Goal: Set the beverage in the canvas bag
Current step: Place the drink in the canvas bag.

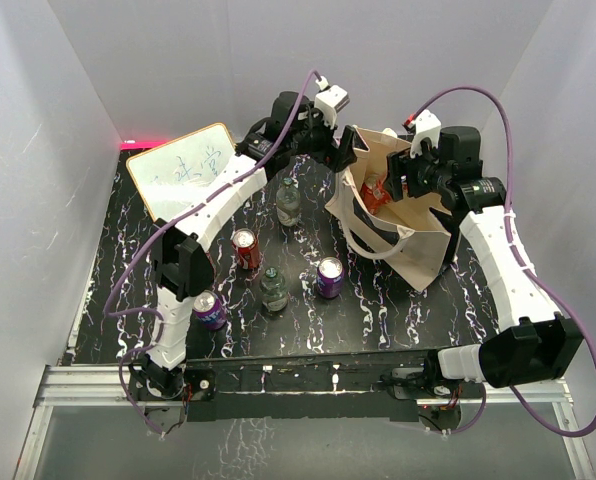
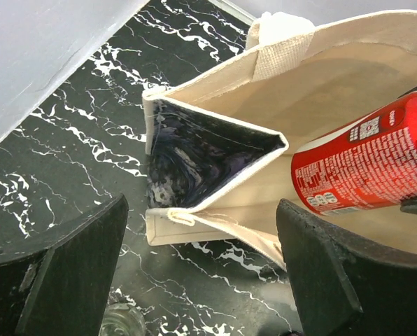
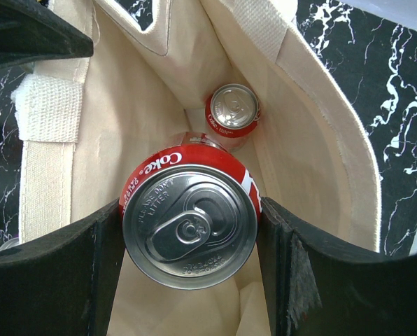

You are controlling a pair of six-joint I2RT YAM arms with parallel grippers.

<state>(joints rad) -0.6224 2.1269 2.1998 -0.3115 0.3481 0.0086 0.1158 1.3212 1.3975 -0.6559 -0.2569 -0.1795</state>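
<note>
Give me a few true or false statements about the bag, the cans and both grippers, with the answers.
1. The right gripper is clamped on a Coke can at the canvas bag's mouth. True.
2. The bag is empty inside. False: a red can already sits at its bottom.
3. Two purple cans stand on the table. True.
4. The left gripper holds a bottle. False: its jaws stand open at the bag's rim, gripping nothing.
5. The whiteboard lies right of the bag. False: it lies at the table's far left.
</note>
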